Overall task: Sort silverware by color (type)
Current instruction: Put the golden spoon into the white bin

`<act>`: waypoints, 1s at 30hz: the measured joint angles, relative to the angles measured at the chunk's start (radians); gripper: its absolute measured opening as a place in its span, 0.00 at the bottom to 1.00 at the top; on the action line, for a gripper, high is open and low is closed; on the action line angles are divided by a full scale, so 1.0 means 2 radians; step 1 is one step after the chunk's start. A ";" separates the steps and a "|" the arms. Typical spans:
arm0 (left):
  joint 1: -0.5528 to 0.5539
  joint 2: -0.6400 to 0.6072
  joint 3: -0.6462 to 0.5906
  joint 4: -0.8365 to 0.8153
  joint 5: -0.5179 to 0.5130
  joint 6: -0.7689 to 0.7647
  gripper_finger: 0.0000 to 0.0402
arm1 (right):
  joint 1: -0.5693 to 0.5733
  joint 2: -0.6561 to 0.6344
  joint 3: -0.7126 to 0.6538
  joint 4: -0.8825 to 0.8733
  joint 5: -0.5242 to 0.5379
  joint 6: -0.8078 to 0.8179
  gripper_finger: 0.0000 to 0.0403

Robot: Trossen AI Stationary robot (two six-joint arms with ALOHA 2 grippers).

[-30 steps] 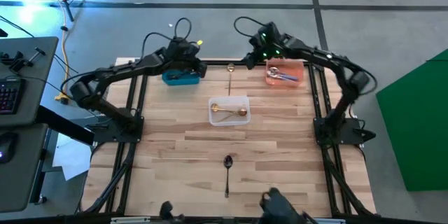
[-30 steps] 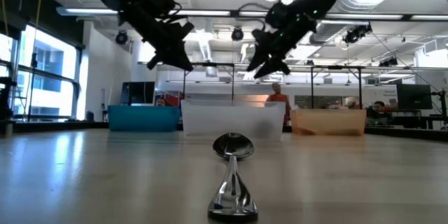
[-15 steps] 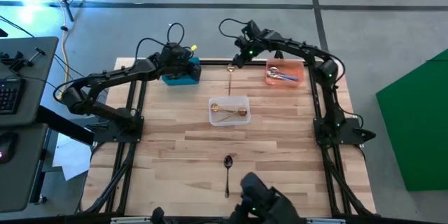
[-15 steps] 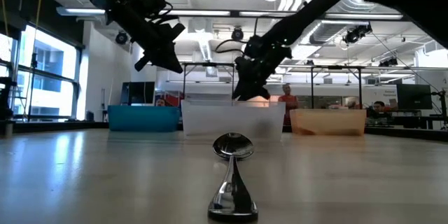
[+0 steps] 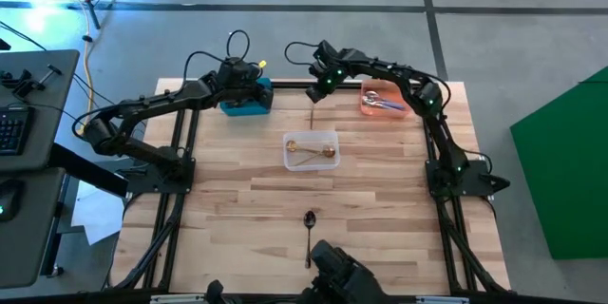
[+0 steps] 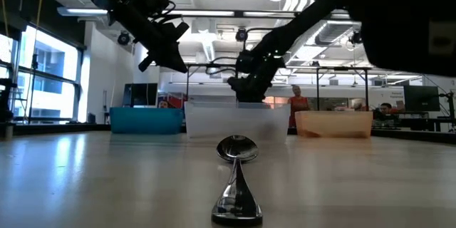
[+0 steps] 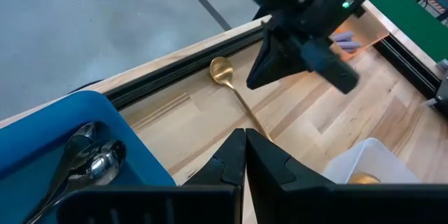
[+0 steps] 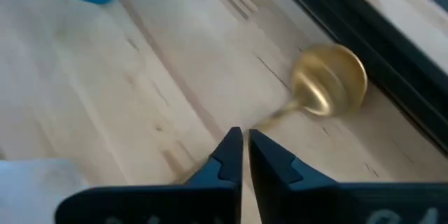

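Gold spoon (image 5: 312,104) lies on the bench (image 5: 380,190), long axis 12-to-6, bowl at 12. Right pincer (image 5: 314,91), fingers nearly closed and empty, hovers directly above it; left pincer (image 5: 249,86), also closed and empty, waits at 9 over the blue bin (image 5: 243,106).

No text, label, brand, number or sign can be read in any of the views. Nothing legible is carried by the bins, the spoons, the table or the arms, and the room behind the table in the low view offers no lettering that can be made out.
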 joint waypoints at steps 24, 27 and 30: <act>0.001 0.000 0.000 -0.008 -0.006 0.009 0.01 | 0.039 0.117 0.190 -0.203 0.104 -0.043 0.01; 0.001 0.000 0.000 -0.008 -0.006 0.012 0.01 | 0.032 0.117 0.190 -0.221 0.105 -0.050 0.01; 0.001 0.000 0.000 -0.008 -0.006 0.018 0.01 | 0.025 0.116 0.191 -0.231 0.098 -0.060 0.01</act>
